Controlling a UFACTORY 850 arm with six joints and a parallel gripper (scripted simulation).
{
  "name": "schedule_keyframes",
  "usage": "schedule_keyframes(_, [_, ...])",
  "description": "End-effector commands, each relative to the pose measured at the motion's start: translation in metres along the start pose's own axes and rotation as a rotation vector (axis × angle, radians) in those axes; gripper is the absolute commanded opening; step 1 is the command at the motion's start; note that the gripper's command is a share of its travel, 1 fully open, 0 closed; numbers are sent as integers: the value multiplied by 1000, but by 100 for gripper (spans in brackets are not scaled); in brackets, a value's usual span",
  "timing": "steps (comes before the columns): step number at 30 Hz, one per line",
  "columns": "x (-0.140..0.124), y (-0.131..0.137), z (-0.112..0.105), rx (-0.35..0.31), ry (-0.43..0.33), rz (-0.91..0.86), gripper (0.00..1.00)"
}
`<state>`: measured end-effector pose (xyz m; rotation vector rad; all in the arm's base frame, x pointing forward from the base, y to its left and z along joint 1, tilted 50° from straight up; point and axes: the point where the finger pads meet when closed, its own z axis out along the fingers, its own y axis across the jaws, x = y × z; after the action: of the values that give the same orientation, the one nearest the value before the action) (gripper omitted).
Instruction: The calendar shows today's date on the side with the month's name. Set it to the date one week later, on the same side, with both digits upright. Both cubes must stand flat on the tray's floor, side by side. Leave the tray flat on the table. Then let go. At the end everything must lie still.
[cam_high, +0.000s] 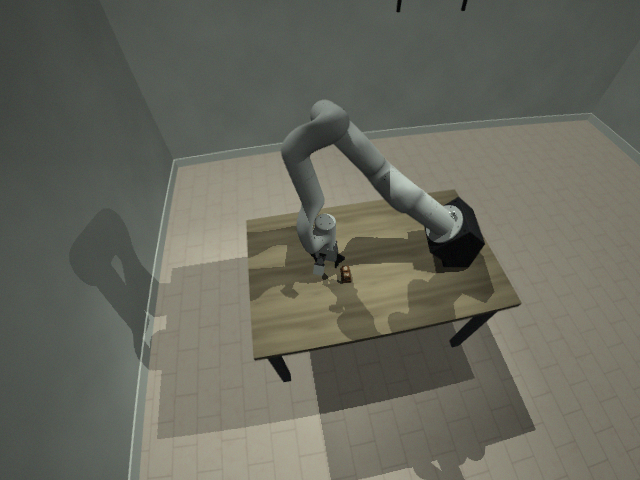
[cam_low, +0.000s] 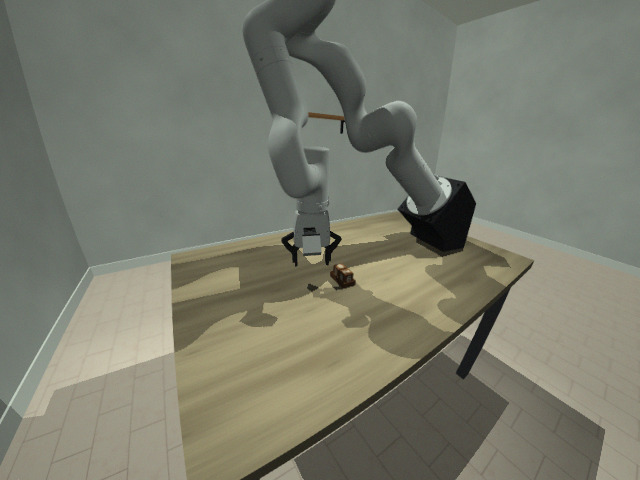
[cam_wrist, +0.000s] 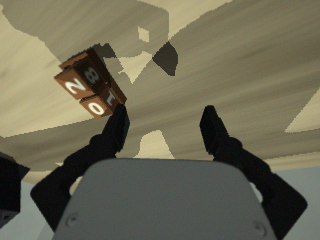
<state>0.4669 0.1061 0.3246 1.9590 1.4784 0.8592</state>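
The small brown calendar stands on the wooden table near its middle; it also shows in the exterior view. In the wrist view the calendar shows two brown cubes side by side. One row of faces reads 2 and 0, the adjoining row reads 8 and 1. I cannot make out the tray or the month's name. My gripper hangs a little above the table, just beside the calendar, fingers pointing down. In the wrist view the gripper is open and empty, and the calendar lies outside its left finger.
The arm's black base sits at the table's far right corner. The table's edges fall off to a tiled floor on all sides. A small brown bar is fixed on the back wall behind the arm.
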Motion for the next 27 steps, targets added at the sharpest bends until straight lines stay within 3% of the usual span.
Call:
schedule_keyframes(1, [-17,7,0,-8,11,84,100])
schedule_keyframes(27, [-23,10,0,-8,11,84,100])
